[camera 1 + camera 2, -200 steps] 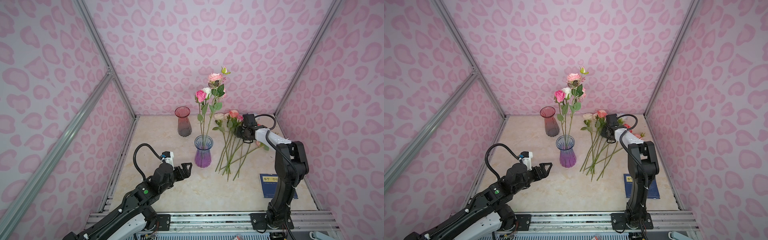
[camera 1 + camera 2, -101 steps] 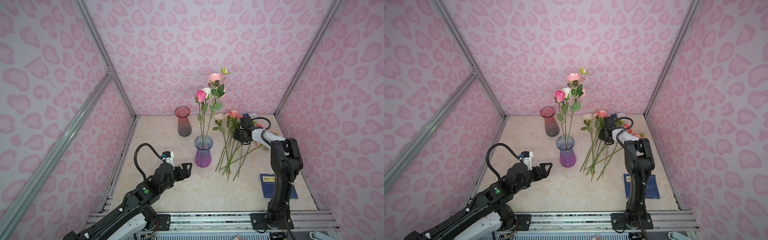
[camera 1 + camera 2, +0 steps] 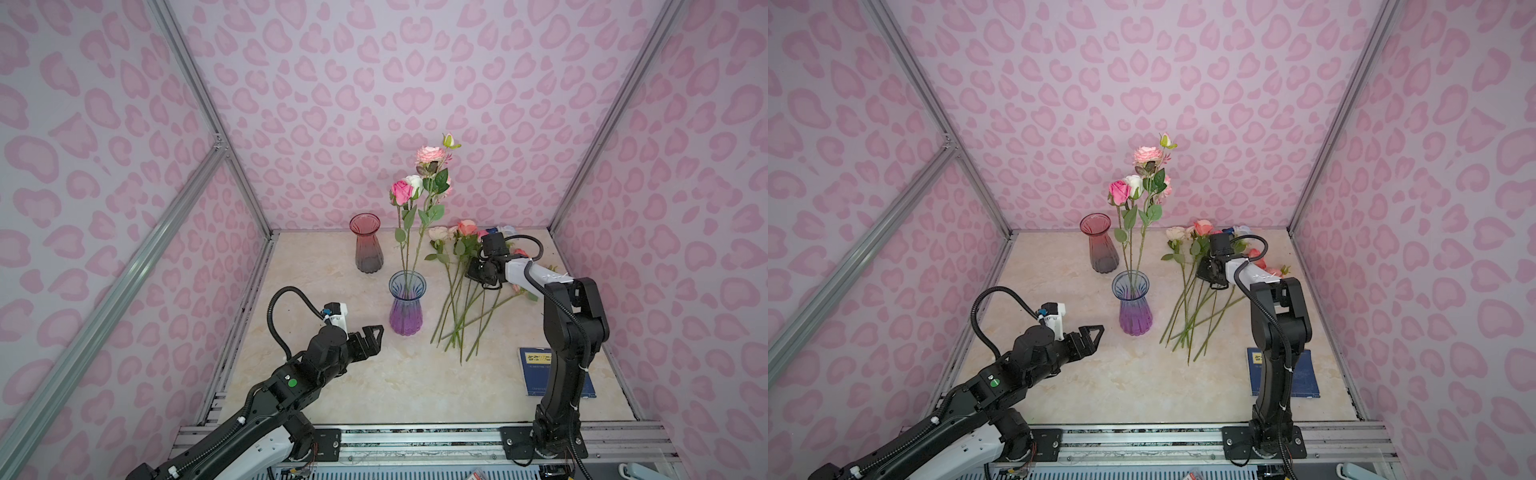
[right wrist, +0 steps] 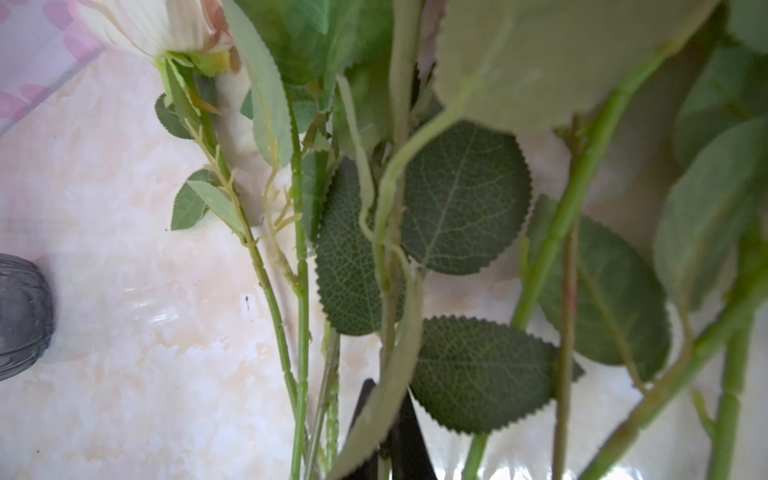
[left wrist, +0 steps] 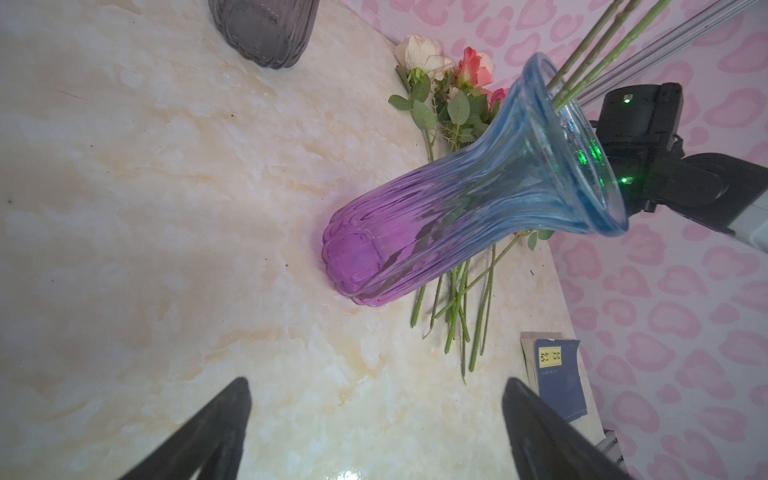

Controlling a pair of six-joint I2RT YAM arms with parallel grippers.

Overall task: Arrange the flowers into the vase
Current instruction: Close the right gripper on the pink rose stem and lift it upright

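while the left gripper (image 3: 371, 337) hangs where it did a second ago, low over the near left of the cream marble-patterned tabletop (image 3: 415, 386) with its black fingers (image 5: 216, 428) spread wide and nothing between them, the right gripper (image 3: 473, 272) shows the one clear change: its jaws have drawn fully together. seen from the right wrist, they are pinched on a pale green stem (image 4: 390, 374) that runs up between them among dark serrated leaves (image 4: 465, 195). the right arm itself has barely shifted and reaches toward the far right of the table, with its gripper down in the loose bunch of green-stemmed roses (image 3: 457, 307). that bunch lies flat as before, with pink, coral and cream heads toward the far wall and cut ends fanned toward the near side, just right of the purple-to-blue ribbed glass vase (image 3: 407, 307). in both top views that vase stands upright near the table's middle, as it did earlier, and three tall roses (image 3: 430, 154) rise from its mouth with pink and white heads. behind it to the left stands a red-to-grey ribbed glass vase (image 3: 366, 245), unmoved, with nothing in it. a dark blue booklet (image 3: 536, 370) lies at the near right, partly hidden by the right arm.
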